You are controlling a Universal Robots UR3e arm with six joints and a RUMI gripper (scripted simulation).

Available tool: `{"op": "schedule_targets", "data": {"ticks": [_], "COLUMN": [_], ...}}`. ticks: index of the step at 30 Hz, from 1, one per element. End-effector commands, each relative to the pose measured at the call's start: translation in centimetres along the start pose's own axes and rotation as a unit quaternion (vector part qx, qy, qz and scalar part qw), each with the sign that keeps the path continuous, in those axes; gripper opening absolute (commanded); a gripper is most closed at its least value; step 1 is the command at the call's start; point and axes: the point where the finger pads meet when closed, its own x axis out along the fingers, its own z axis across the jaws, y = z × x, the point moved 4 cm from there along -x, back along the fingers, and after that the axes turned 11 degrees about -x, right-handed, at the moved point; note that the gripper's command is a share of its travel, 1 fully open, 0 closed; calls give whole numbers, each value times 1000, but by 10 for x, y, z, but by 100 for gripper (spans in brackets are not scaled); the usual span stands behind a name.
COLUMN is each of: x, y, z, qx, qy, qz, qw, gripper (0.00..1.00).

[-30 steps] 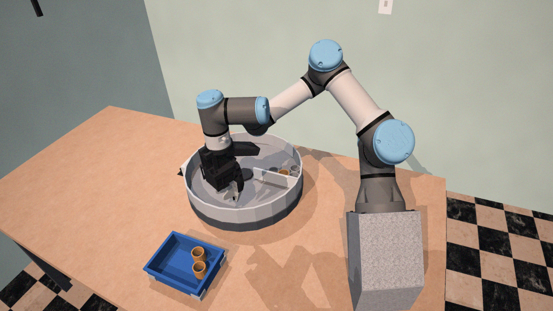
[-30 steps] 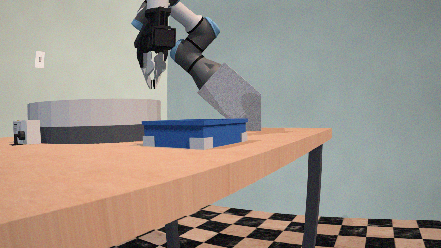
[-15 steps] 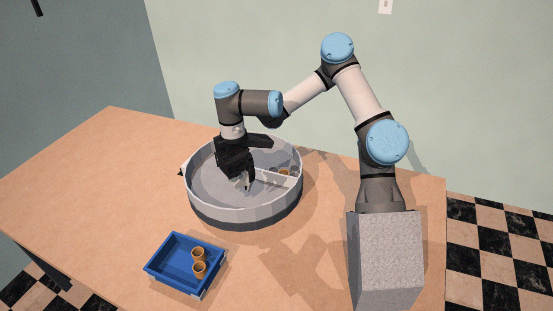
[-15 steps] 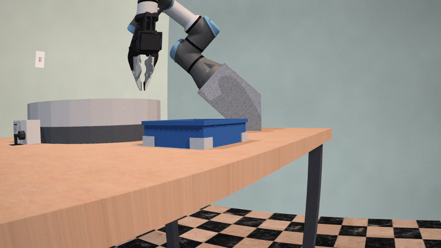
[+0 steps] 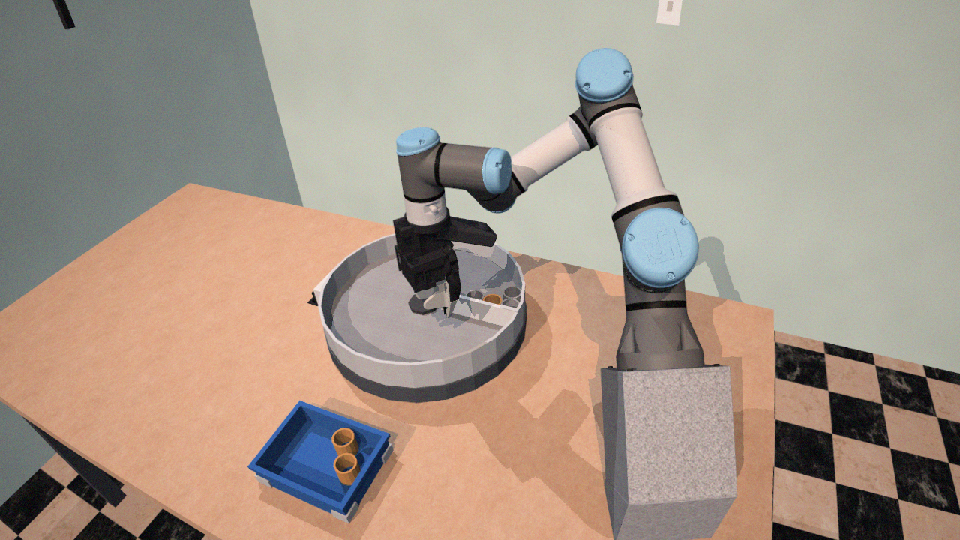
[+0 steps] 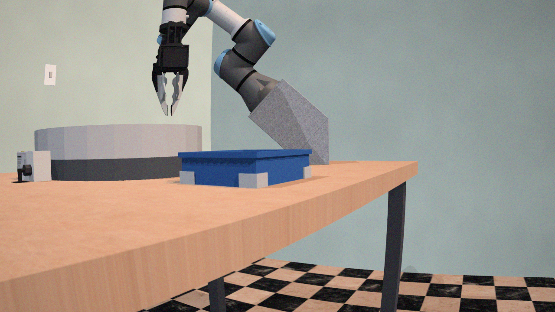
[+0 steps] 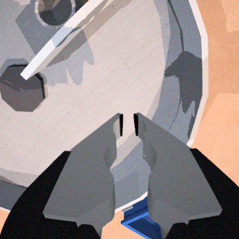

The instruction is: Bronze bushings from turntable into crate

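Inside turntable [image 5: 429, 374] [image 6: 116, 141] [image 7: 205, 66]: round, seemingly bronze bushing [image 5: 493, 299].

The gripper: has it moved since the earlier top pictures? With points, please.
Yes. In the top view, the gripper [image 5: 445, 310] [image 6: 169, 115] [image 7: 128, 115] shifted toward the divider [image 5: 493, 313] [image 7: 50, 48] inside the turntable [image 5: 415, 373] [image 6: 116, 141] [image 7: 204, 66].
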Motion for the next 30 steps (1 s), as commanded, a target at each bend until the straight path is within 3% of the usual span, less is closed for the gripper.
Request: {"op": "schedule_targets", "data": {"ticks": [1, 30], "x": [-1, 0], "y": [16, 84], "z": [-4, -18], "qx": [21, 110], "qy": [1, 1], "qz": [-2, -3], "qw": [1000, 994], "gripper": [5, 5]}}
